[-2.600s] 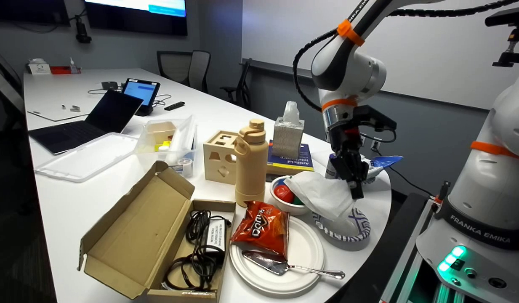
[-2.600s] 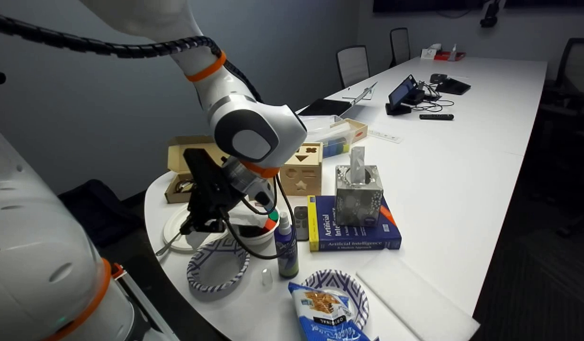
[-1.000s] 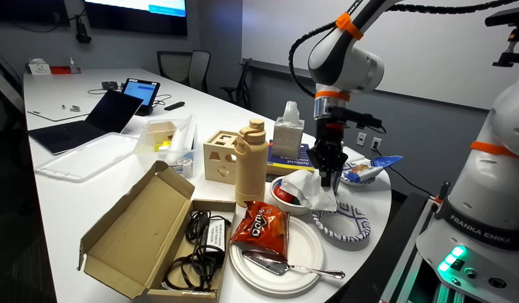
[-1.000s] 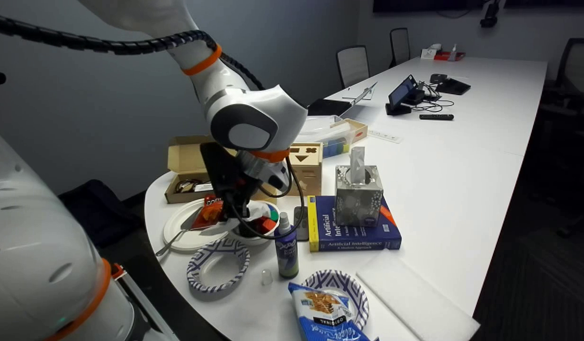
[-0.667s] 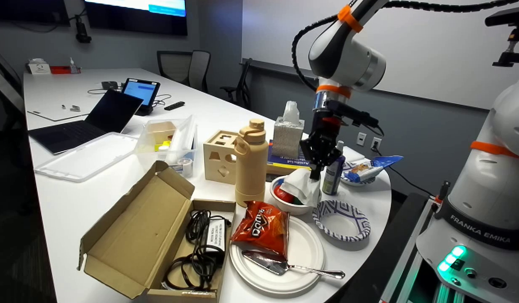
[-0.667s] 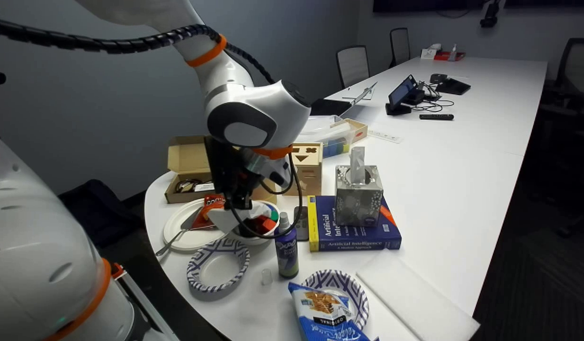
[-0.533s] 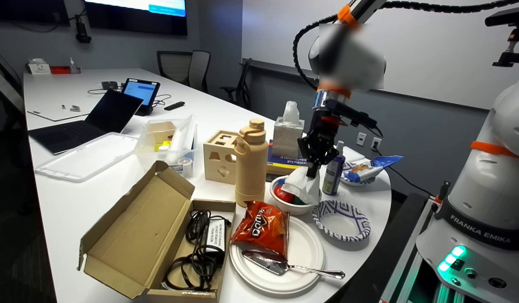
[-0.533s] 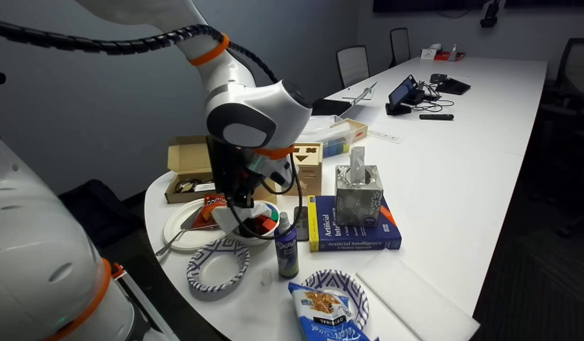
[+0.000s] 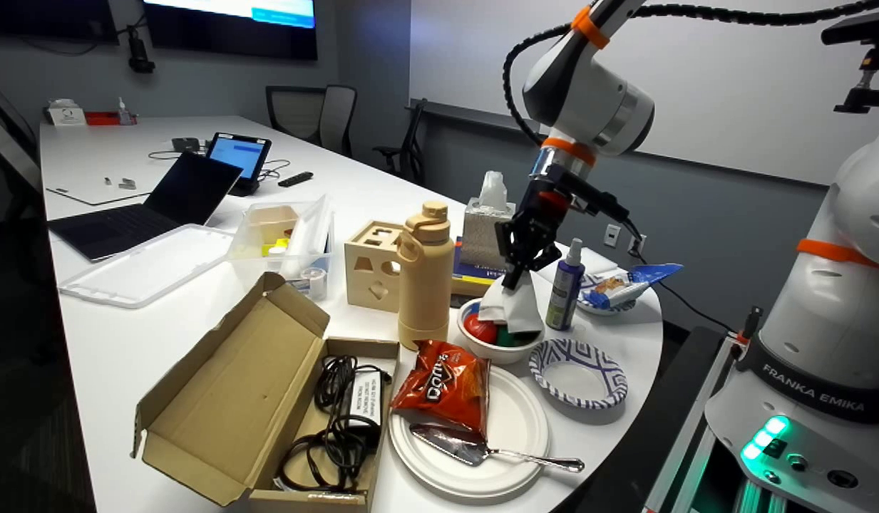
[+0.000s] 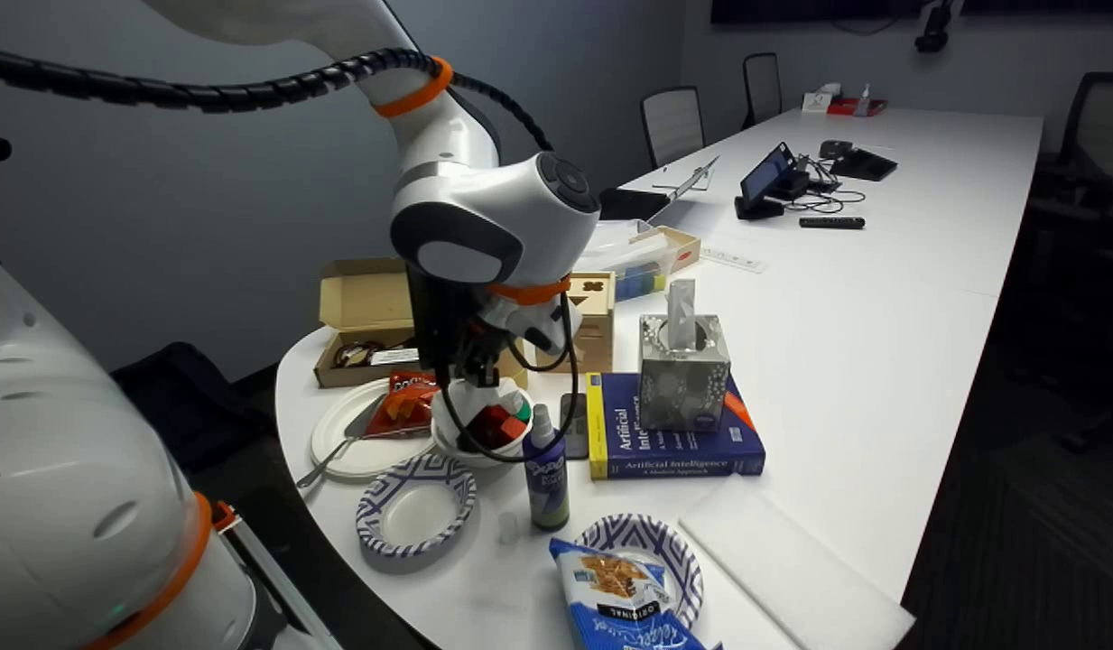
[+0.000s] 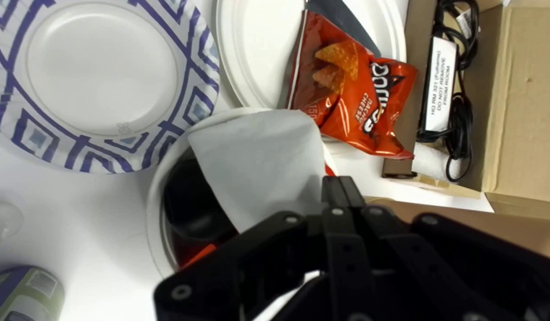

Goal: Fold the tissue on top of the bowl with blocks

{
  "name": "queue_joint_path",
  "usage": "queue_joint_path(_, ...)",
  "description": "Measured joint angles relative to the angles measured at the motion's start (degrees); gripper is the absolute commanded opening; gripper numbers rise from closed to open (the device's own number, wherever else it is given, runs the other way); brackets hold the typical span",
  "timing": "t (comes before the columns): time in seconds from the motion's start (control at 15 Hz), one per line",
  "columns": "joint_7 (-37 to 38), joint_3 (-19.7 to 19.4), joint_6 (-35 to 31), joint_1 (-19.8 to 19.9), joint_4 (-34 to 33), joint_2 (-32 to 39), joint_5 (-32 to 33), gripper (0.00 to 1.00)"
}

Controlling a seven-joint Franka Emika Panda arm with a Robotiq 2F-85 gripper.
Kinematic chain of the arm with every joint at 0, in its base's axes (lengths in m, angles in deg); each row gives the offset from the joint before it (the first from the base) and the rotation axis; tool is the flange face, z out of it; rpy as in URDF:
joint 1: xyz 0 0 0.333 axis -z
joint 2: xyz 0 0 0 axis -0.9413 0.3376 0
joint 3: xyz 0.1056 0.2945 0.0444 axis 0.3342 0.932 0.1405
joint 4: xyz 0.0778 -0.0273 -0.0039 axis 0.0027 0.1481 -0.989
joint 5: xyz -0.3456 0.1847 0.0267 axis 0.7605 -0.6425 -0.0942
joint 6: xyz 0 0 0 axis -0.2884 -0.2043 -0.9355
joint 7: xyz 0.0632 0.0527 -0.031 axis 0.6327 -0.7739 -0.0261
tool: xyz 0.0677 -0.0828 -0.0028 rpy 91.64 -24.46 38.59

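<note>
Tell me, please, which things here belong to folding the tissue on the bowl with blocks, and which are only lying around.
For the job:
tissue
small white bowl
blocks inside it
gripper

Lying about:
red Doritos bag
flat white plate
cake server
two patterned dishes
purple spray bottle
tan bottle
wooden box
tissue box
book
open carton
blue snack bag

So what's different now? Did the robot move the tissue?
Yes! The fingers swung the loose side of the tissue from out past the rim of the white bowl back over the bowl. They're shut and seem to be still pinching the tissue. The white bowl, the red snack bag and the spray bottle stayed put.
</note>
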Motion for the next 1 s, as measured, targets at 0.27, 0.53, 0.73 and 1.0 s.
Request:
queue_joint_path(0.27,-5.32,-0.23,-0.67,0.00,0.02,0.05,-7.27,0.00)
queue_joint_path(0.53,-10.45,-0.55,-0.69,0.02,0.04,0.31,-14.49,0.00)
queue_joint_path(0.73,-12.93,-0.73,-0.85,0.30,0.05,1.17,-18.43,0.00)
queue_joint_path(1.0,-14.70,-0.75,-3.00,1.08,0.12,3.36,-22.44,0.00)
